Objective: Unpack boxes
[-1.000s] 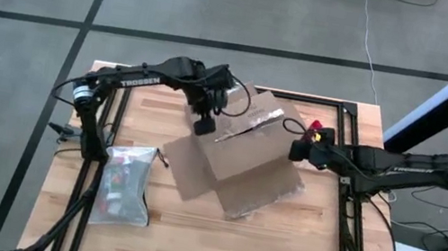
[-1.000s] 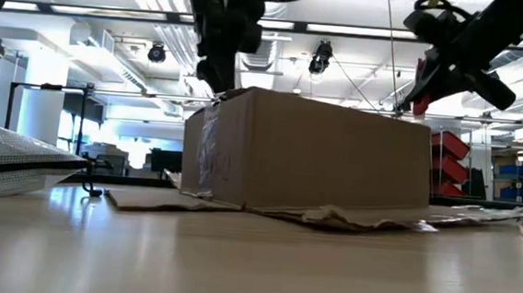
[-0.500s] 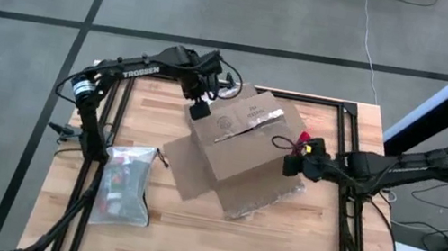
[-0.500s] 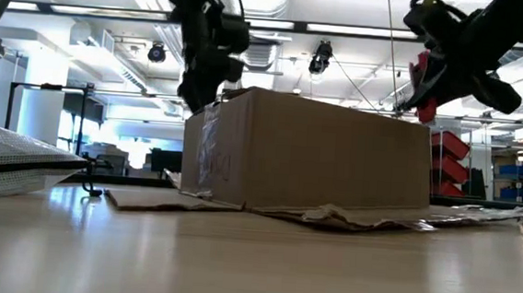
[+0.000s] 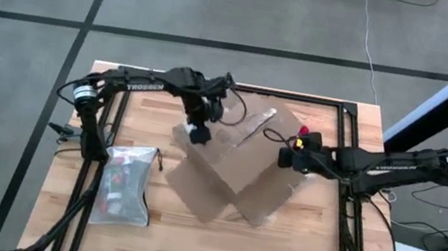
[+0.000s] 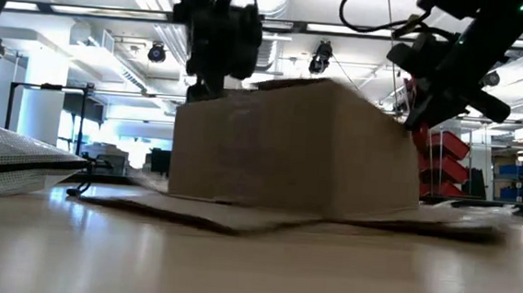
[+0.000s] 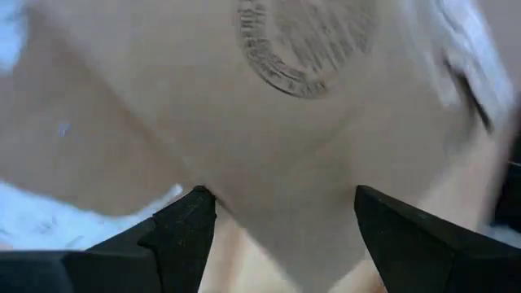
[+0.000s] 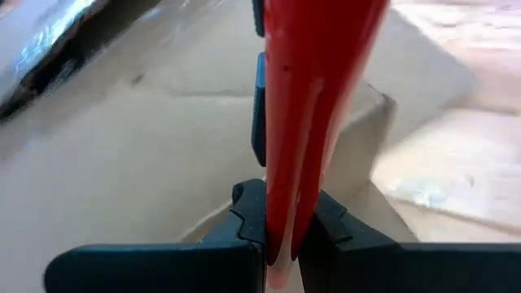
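Observation:
The brown cardboard box stands mid-table with flat cardboard flaps spread on the wood around its base; clear tape runs across its top. My left gripper is open and stands over the box's far-left top corner, one finger on each side. My right gripper hovers at the box's right end, shut on a red utility knife. The low view shows the box with both grippers above its top edge. My left gripper comes from above, slanting down, with the box's far-left corner between its open fingers. One fingertip lies against the box's edge there; whether the other touches, I cannot tell. My right gripper pinches the knife's red handle between its two fingers. The knife runs on past the fingertips along them, clear of the table. Whether its far end touches the box, I cannot tell.
A translucent zip pouch lies at the table's left near side, also in the low view. Black frame rails run along the table's sides and far edge. A silver-and-black cylinder stands off the table's far right.
My left gripper has come down toward the near edge onto the box's far-left corner, still open. The box and its flaps have turned anticlockwise on the table as seen from above. My right gripper has sunk and tipped toward the box's right end, still holding the knife.

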